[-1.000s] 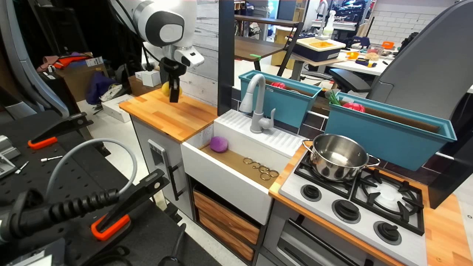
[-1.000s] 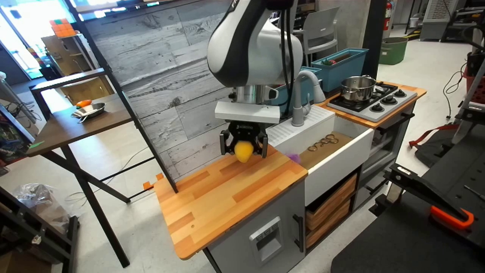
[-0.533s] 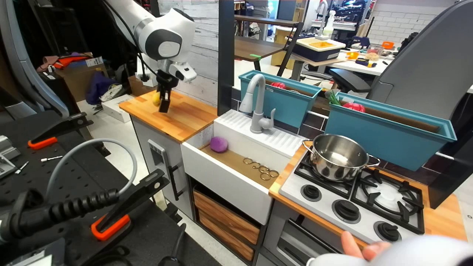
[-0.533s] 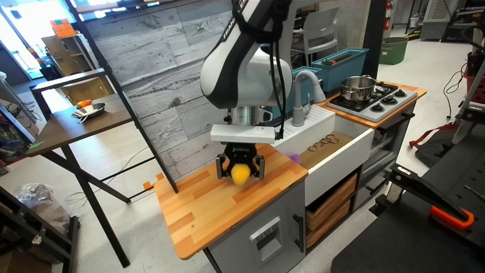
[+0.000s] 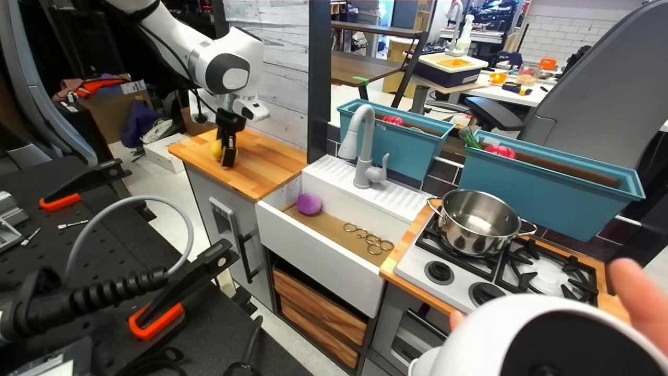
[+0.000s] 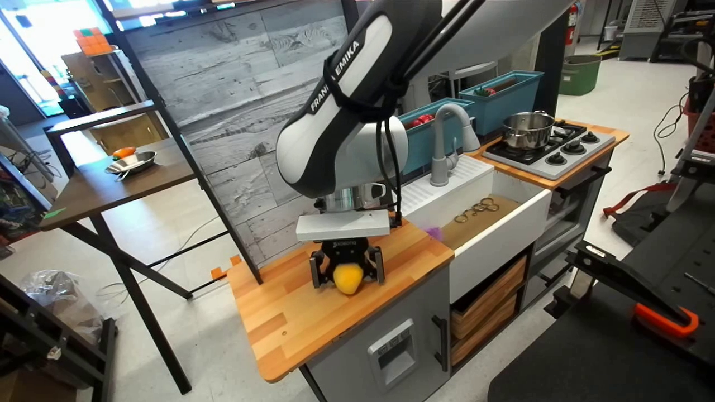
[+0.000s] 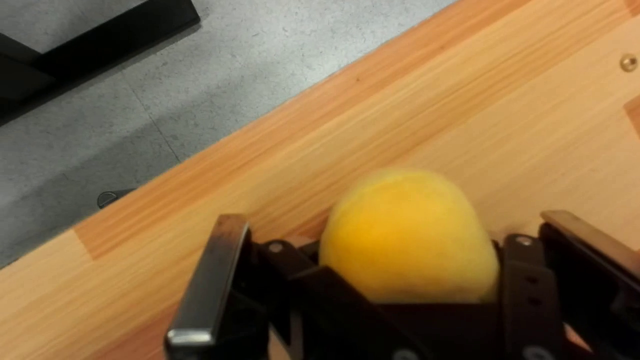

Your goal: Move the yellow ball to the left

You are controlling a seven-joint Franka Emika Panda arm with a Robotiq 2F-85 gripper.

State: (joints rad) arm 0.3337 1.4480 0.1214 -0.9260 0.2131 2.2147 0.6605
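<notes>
The yellow ball (image 6: 348, 276) sits between the fingers of my gripper (image 6: 348, 283), low over the wooden counter (image 6: 318, 329). The ball also shows in an exterior view (image 5: 215, 150), partly behind a finger (image 5: 228, 155). In the wrist view the ball (image 7: 407, 240) lies deep in the gripper (image 7: 395, 220), against the inner links on both sides. The fingertips stand apart from it left and right. The ball's lower part is hidden by the gripper body. I cannot tell whether the ball touches the counter.
A grey wood-pattern wall (image 6: 240, 123) stands behind the counter. The white sink (image 5: 318, 258) with a faucet (image 5: 364, 146) adjoins it and holds a purple object (image 5: 309, 204) and metal rings (image 5: 373, 240). A steel pot (image 5: 472, 224) stands on the stove. A person's hand (image 5: 639, 300) shows at lower right.
My gripper has come down toward the counter and a little left in both exterior views, with the ball moving along in it. A hand and a white rounded device have entered at lower right.
</notes>
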